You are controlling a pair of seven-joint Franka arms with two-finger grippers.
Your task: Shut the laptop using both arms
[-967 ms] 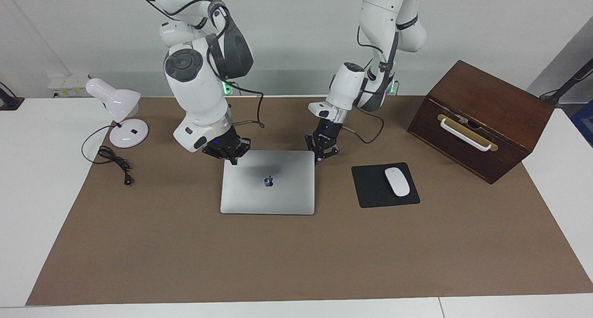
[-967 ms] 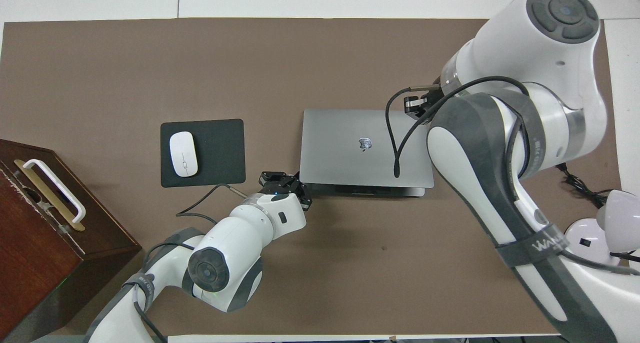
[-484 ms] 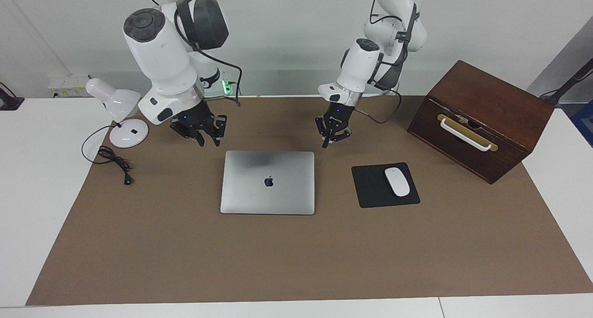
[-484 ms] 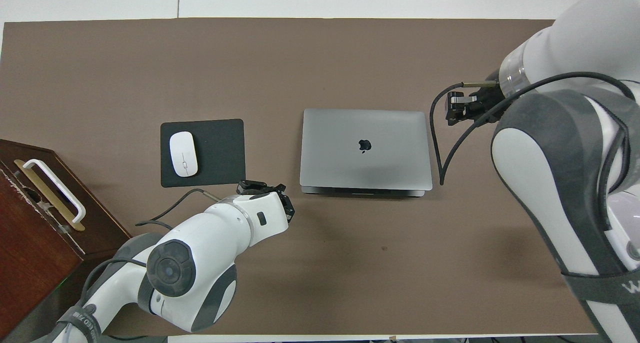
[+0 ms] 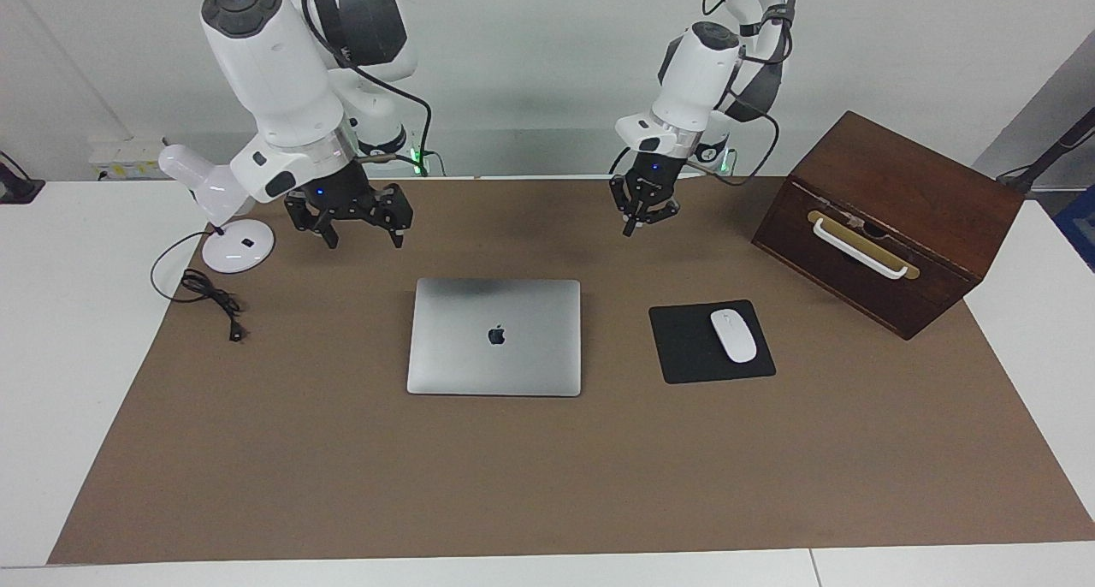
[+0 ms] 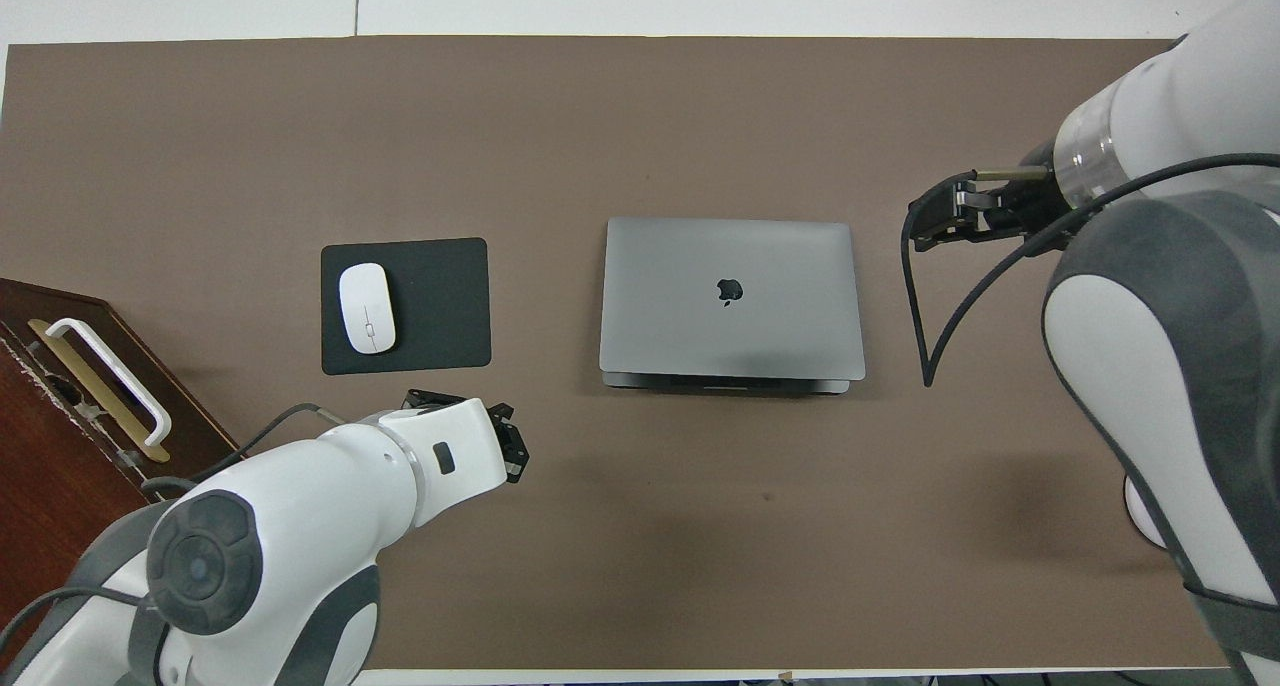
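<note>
Your laptop (image 5: 494, 337) lies shut. Your left gripper (image 5: 635, 222) is closed and empty; your right gripper (image 5: 364, 238) is wide open and empty.

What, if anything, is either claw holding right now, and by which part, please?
Nothing is held. The left claw is shut on nothing and the right claw is open; both hang over the brown mat, apart from the closed laptop.

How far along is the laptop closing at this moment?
Done: the laptop lies flat, lid down with the logo up. In hand: nothing; the left end effector is shut and empty over the mat, and the right end effector is open and empty, both clear of the laptop. Left: nothing visible.
</note>
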